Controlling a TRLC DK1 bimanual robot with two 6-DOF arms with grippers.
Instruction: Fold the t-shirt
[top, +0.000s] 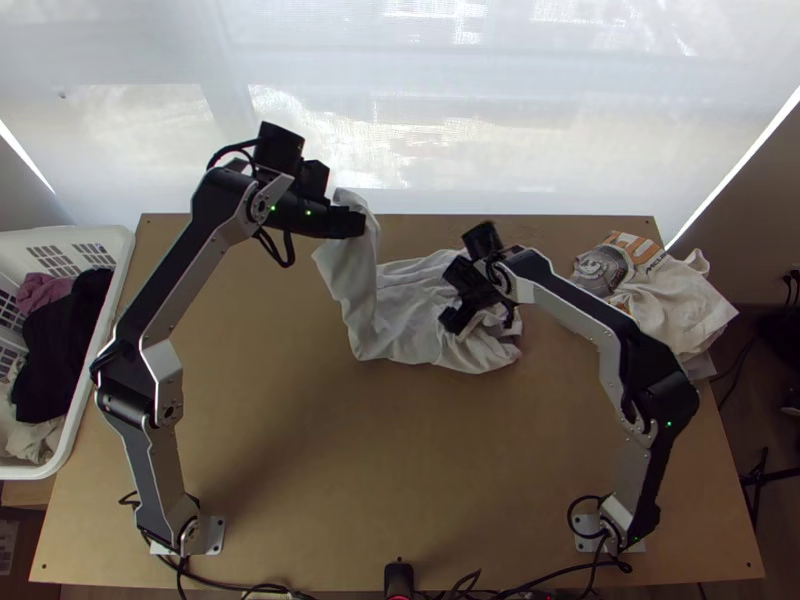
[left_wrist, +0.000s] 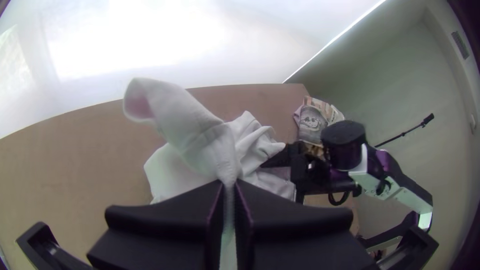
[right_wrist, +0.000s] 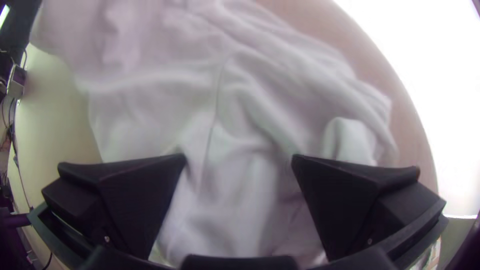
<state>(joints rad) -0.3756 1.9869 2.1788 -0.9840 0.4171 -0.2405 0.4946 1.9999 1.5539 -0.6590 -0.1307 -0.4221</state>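
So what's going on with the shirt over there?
The left black two-fingered tool is shut on the white cloth t-shirt, holding one end up off the light wooden table. The right black two-fingered tool is open over the rumpled part that lies on the table. The shirt is partly raised, partly crumpled, and not yet folded.

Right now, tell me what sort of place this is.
Probably a robot workspace by a window: two arms are mounted on a wooden table, with a plastic laundry basket alongside.
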